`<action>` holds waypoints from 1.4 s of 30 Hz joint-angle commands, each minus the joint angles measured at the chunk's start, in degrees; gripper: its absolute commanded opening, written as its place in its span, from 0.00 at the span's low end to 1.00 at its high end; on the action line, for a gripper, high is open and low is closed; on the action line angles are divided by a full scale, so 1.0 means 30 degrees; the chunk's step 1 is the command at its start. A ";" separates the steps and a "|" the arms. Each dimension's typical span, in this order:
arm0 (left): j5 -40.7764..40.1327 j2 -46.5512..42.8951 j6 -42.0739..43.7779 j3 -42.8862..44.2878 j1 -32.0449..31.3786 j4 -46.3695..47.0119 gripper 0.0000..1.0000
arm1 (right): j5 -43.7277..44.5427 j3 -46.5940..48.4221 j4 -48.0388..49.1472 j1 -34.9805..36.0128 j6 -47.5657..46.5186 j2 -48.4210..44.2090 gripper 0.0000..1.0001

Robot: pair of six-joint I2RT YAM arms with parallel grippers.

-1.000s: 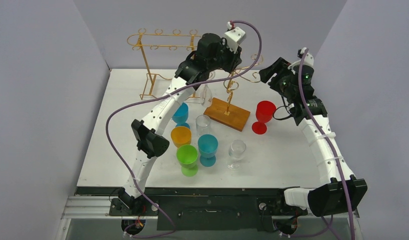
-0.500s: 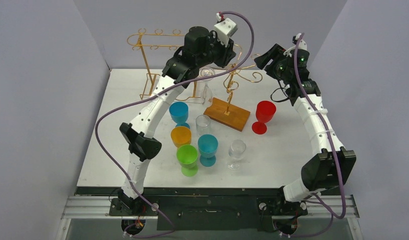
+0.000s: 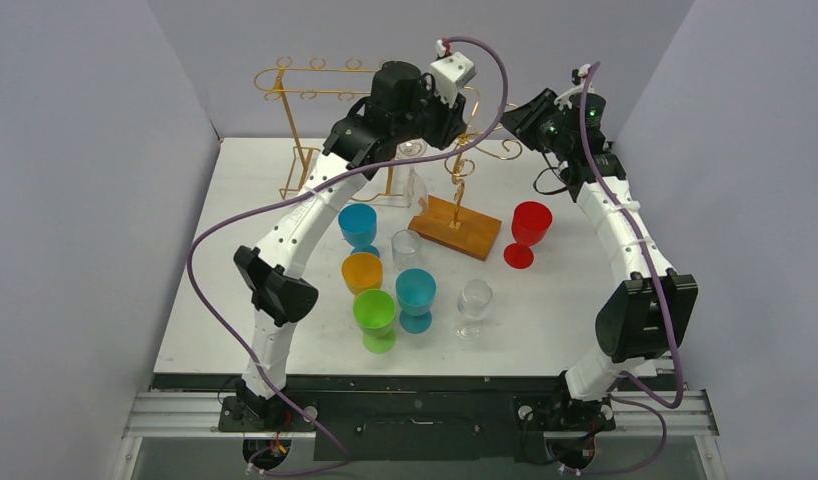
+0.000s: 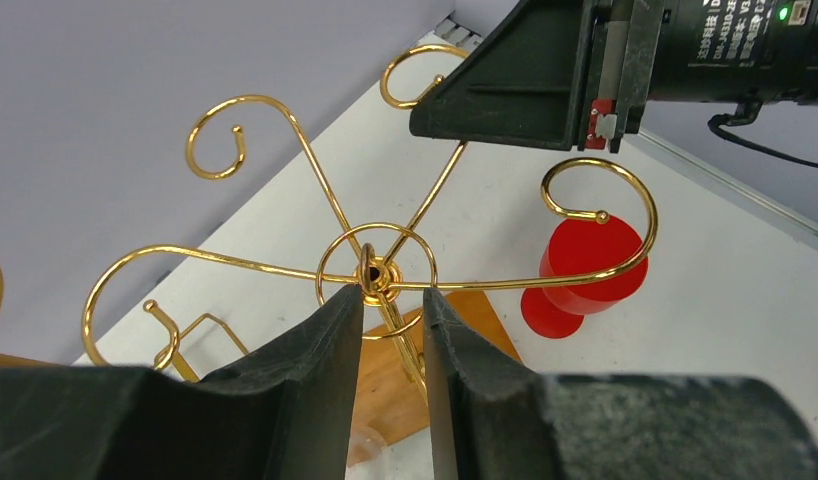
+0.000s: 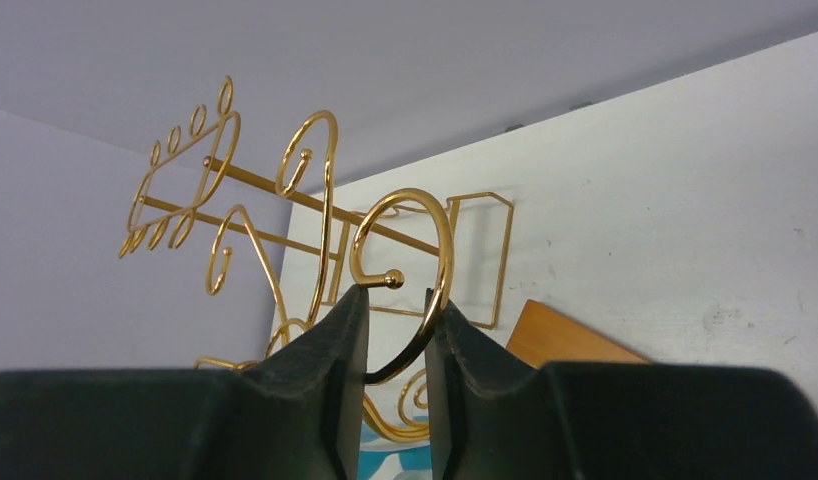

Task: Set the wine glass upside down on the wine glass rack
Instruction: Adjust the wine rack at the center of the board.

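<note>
The job looks nearly done, by my reading: the wine glass [image 3: 416, 185] is off the table and appears inverted, foot up and bowl down. It hangs just under the left gripper [image 4: 392, 303] and is already on a hook of the wine glass rack [image 4: 373, 272]. The left fingers [image 4: 315, 380] are clenched to a narrow slot. No stem shows between them in the wrist view. A bit of clear glass does show low in that slot, and the overhead view has the glass hanging below them, but they do not hold it. Straight beyond those fingertips lies the middle of the rack, its gold wires fanning out to either side of them, with the wooden base [image 3: 455, 228] below. The right gripper [image 5: 397, 300] is closed in on a curled hook [image 5: 447, 262] of the same rack. The wire runs across the gap between its pads and touches the right-hand one, which reads as a steadying grip. What is left, I judge, is for the left fingers to draw clear and the right to let go of the hook. The clear wine glass hangs from a hook of the rack. The red glass [image 3: 530, 232] stands upright, well off beyond the fingers.
</note>
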 commanded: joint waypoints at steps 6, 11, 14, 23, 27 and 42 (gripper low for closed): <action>0.0032 -0.0634 0.0490 -0.0254 -0.0297 -0.0048 0.25 | 0.2207 -0.1597 0.3155 -0.0118 -0.0268 -0.0923 0.07; -0.0067 -0.0590 0.0551 -0.0225 -0.0369 -0.0006 0.25 | 0.3974 -0.3219 0.4172 -0.0179 -0.0299 -0.1594 0.01; -0.0199 -0.0595 0.0551 -0.0199 -0.0373 0.0040 0.25 | 0.4966 -0.3909 0.4695 -0.0149 0.0070 -0.1950 0.00; -0.0292 -0.0619 0.0544 -0.0095 -0.0372 0.0231 0.26 | 0.5969 -0.3942 0.4080 -0.0060 0.1162 -0.1503 0.04; -0.0143 -0.0648 0.0509 -0.0049 -0.0372 0.0194 0.26 | 0.5766 -0.4490 0.4121 -0.0082 0.1407 -0.1534 0.29; 0.0939 -0.0635 0.0727 0.0676 -0.0246 -0.0961 0.34 | 0.4100 -0.5111 0.2850 -0.2057 0.1841 -0.4630 0.70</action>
